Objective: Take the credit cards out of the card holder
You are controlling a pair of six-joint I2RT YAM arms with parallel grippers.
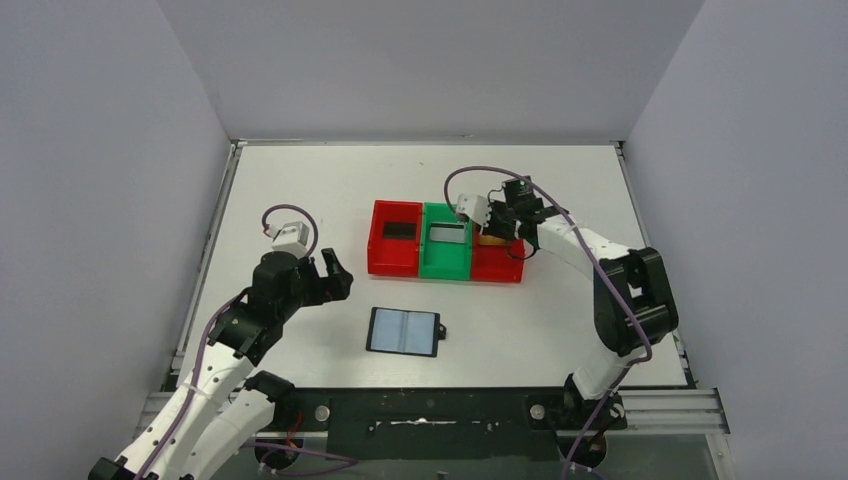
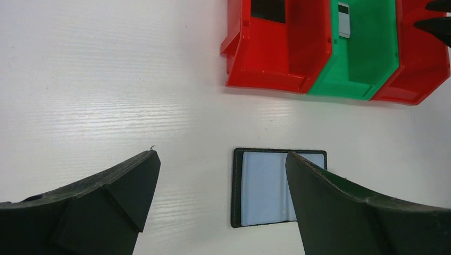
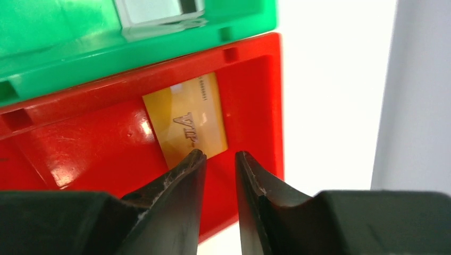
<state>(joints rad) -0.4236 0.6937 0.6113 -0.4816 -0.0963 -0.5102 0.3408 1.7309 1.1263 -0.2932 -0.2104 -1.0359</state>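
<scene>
Three trays stand touching in a row on the table (image 1: 300,190): left red tray (image 1: 378,262), green tray (image 1: 445,268), right red tray (image 1: 497,270). We count three cards, one per tray: a dark card (image 1: 399,229) in the left red tray, a grey card (image 1: 448,233) in the green tray, and a gold card (image 3: 186,127), stamped VIP, flat in the right red tray. One holder (image 1: 403,331) lies open nearer the arms, apart from the trays, grey-blue pockets up. We count two grippers. The right gripper (image 3: 219,155) hangs over the gold card's near edge, fingers narrowly parted, holding nothing. The left gripper (image 2: 222,155) hovers left of the holder, fingers spread wide, empty.
</scene>
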